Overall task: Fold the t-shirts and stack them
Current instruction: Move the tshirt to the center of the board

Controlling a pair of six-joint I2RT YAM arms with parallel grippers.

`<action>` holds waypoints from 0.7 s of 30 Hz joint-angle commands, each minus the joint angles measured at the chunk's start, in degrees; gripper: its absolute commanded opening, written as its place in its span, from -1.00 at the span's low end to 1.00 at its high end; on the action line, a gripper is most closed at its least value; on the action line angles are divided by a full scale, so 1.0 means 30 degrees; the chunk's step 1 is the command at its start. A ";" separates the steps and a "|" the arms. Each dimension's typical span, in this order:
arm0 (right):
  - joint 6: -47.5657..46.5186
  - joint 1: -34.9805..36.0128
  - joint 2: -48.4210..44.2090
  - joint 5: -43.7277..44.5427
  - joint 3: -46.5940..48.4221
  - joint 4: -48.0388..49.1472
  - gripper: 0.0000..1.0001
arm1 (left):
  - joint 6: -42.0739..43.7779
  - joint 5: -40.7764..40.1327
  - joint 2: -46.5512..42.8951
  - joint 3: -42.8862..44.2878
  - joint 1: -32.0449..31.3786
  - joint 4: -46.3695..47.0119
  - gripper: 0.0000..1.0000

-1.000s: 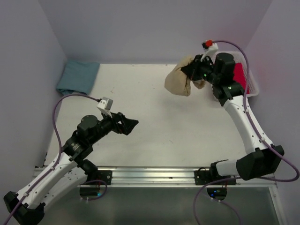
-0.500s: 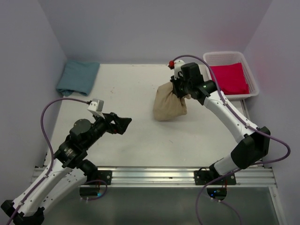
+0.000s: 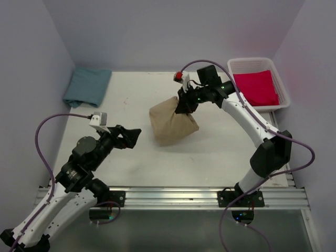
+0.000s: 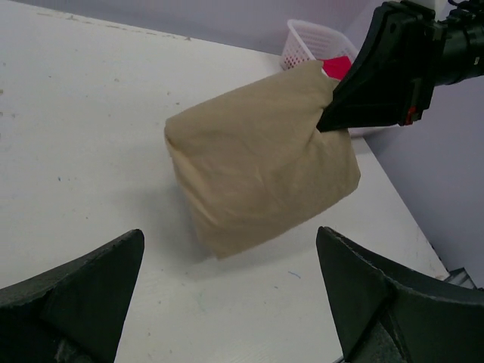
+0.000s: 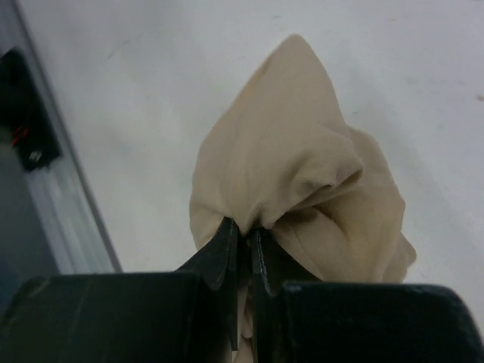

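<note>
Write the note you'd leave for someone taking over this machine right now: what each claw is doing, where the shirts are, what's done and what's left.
Right gripper: shut on a bunched part of the tan t-shirt, which hangs from it mid-table.
Left gripper: open, empty, pointing at that shirt.
Teal t-shirt: looks folded, at the far left corner of the table.
Red t-shirt: in the white basket, far right.
Done: teal apparently folded.
Left: fold tan and red, then stack all three.
</note>
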 commanded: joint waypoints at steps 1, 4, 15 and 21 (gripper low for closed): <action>-0.5787 0.0380 0.0824 -0.9837 0.2625 -0.4993 -1.00 | -0.0492 -0.1253 -0.0367 0.0961 -0.0125 -0.0086 1.00; -0.3938 0.0499 0.1792 -0.5204 0.2282 -0.5164 -1.00 | -0.0697 -0.1517 -0.0719 0.0786 -0.0096 0.0000 1.00; 0.4565 0.0675 0.7541 1.2684 0.5094 -0.5658 0.98 | -0.0786 -0.2160 -0.0223 0.0172 -0.0125 0.0500 1.00; 0.5829 0.1491 0.5285 1.2453 0.3308 -0.4192 0.96 | -0.1109 -0.2955 0.4283 0.1106 -0.0125 -0.1170 1.00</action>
